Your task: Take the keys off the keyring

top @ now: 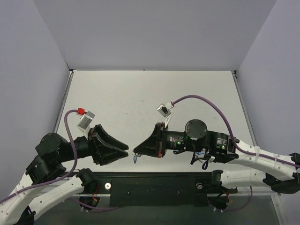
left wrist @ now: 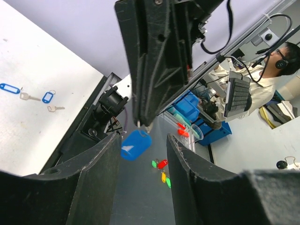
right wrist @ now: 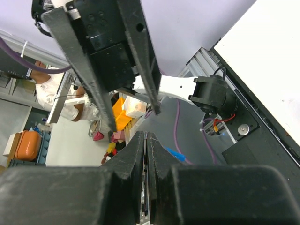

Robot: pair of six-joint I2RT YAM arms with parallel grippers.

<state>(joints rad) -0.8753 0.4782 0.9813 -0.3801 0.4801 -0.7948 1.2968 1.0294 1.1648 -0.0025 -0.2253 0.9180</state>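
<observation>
Table: the white table [top: 140, 93] is filling the middle of the walled bay, and both arms are reaching high over its near edge.

Right arm: the right arm [top: 206, 138] is stretching in from the right and lying almost level. A purple cable [top: 211, 105] is looping up over it.

Left arm: the left arm [top: 56, 150] is bending in from the left and pointing its wrist to the right.

Left claw: the left gripper [top: 125, 151] is facing right with its jaws standing about half open and gripping nothing. On its own camera its two black fingers [left wrist: 93, 187] are framing the hanging tag from either side without touching it.

Right claw: the right gripper [top: 137, 151] is facing left, nose to nose with the other claw, near it but apart. On its wrist camera its fingers [right wrist: 140, 150] are pressing tight together, and the left wrist view shows their tip pinching the thin wire of the ring.

Keys: the keys [left wrist: 28, 97] are lying flat on the white top, near its near edge and well apart from both claws. Each is sitting just beside a blue-rimmed tag, and neither is on the ring. From above I cannot make them out.

Keyring: the keyring [left wrist: 135, 145] is hanging in the air from the tip of the right claw. Its blue tag is dangling below the fingertips, in the gap between the two claws. From overhead it is showing only as a blue speck [top: 136, 160] under the right claw's nose.
</observation>
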